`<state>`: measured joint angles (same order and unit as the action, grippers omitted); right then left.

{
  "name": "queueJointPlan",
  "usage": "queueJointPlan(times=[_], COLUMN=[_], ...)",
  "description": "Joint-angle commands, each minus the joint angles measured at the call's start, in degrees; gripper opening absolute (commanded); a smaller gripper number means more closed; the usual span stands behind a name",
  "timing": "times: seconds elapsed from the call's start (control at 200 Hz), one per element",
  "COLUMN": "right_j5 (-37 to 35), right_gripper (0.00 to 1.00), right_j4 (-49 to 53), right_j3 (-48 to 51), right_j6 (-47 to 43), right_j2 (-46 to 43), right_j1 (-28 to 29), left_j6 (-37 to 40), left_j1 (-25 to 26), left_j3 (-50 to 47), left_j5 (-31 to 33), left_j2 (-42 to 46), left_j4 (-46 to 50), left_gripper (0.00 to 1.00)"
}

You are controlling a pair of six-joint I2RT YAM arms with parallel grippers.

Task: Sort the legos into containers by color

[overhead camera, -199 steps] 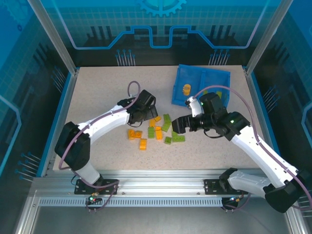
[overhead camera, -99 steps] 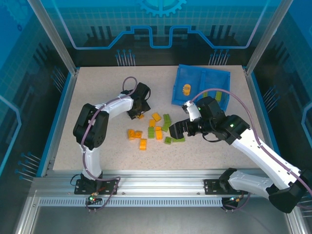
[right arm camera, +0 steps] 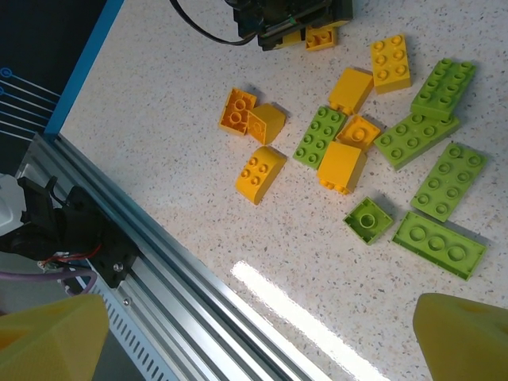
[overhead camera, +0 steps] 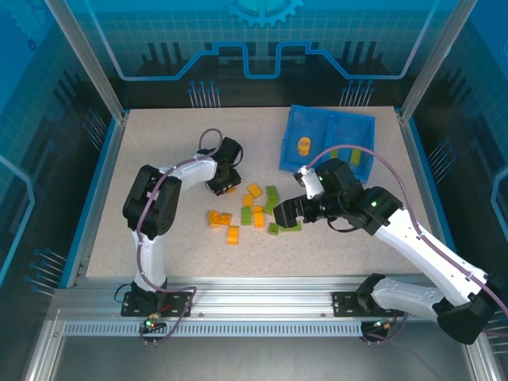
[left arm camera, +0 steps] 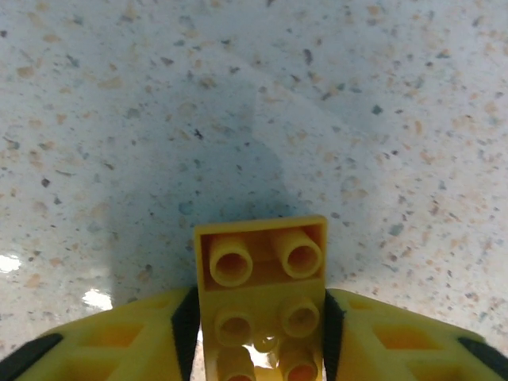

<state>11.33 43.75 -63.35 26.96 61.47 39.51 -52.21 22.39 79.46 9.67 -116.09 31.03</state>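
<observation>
No readable text anywhere (the backdrop's gear motif [overhead camera: 262, 9] seems purely decorative).

In the left wrist view the yellow brick [left arm camera: 260, 294] runs off the bottom edge, its near end cut away, and the fingers [left arm camera: 111, 343] beside it are cropped at the corners. In the right wrist view both fingertips [right arm camera: 48, 337] are cut by the bottom edge and the left gripper [right arm camera: 308, 30] is clipped at the top. From above, the right arm [overhead camera: 373, 206] covers part of the blue tray [overhead camera: 295, 131] and some green bricks [overhead camera: 292, 228]; the orange piece [overhead camera: 303, 145] in the tray is too small to make out.
</observation>
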Motion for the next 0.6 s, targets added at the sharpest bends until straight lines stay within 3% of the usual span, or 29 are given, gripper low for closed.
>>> queueJointPlan(times=[0.0, 0.085, 0.2, 0.395, 0.595], right_j5=[-0.5, -1.2, -4.7, -14.0, -18.0], right_gripper=[1.00, 1.00, 1.00, 1.00, 1.00], right_j4=[1.3, 1.4, 1.5, -1.1, -1.8], right_j3=[-2.0, -2.2, -2.1, -0.4, 0.1], right_j6=[0.4, 0.9, 1.8, 4.4, 5.6], right_j2=[-0.1, -0.5, -1.7, -5.2, -7.7], right_j1=[1.2, 1.2, 1.3, 1.4, 1.2], left_j6=[1.9, 3.9, 9.7, 23.0, 34.1], left_j1=[-0.5, -0.3, 1.8, 13.2, 19.3], left_j3=[-0.4, -0.2, 2.0, 14.6, 26.7], left_j5=[-1.9, -3.4, -7.4, -0.3, 4.2], left_j2=[-0.2, 1.4, 6.0, 9.8, 2.5], left_j4=[-0.1, -0.5, -0.8, 4.0, -0.7], left_gripper=[0.36, 0.28, 0.27, 0.27, 0.27])
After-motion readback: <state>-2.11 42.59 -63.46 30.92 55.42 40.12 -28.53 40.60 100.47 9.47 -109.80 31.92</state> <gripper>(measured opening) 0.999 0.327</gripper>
